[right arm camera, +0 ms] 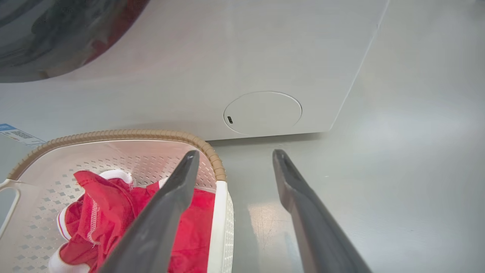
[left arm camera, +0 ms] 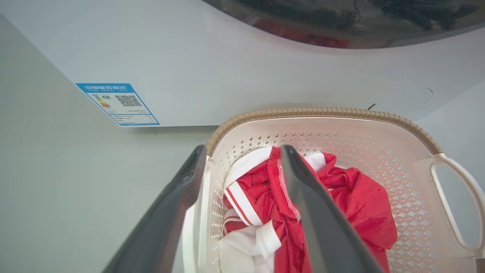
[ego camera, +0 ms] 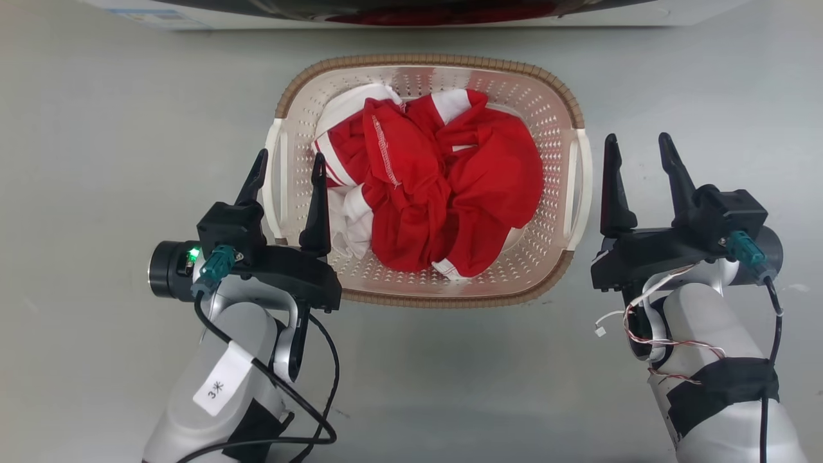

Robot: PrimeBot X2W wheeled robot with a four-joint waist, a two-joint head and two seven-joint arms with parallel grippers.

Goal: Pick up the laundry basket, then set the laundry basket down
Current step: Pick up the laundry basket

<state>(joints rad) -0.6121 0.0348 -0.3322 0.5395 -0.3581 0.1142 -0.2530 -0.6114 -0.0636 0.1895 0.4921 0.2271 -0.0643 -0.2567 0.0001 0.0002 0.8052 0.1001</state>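
Observation:
The cream laundry basket [ego camera: 424, 62] with a brown rim stands on the grey floor, holding red and white clothes [ego camera: 443, 186]. My left gripper [ego camera: 289, 154] is open and straddles the basket's left handle [ego camera: 273, 173], one finger outside the wall and one inside over the clothes; the left wrist view shows the same straddle [left arm camera: 243, 148]. My right gripper [ego camera: 636, 136] is open beside the right handle [ego camera: 578, 186]. In the right wrist view, the right gripper [right arm camera: 235, 152] has the basket's white side edge [right arm camera: 219, 227] between its fingers. Whether either gripper touches the basket cannot be told.
A white washing machine [ego camera: 643, 16] stands just behind the basket, its front panel [left arm camera: 265, 68] carrying a blue label [left arm camera: 119, 103] and a round cover [right arm camera: 263, 112]. Grey floor [ego camera: 96, 161] spreads to both sides and in front of the basket.

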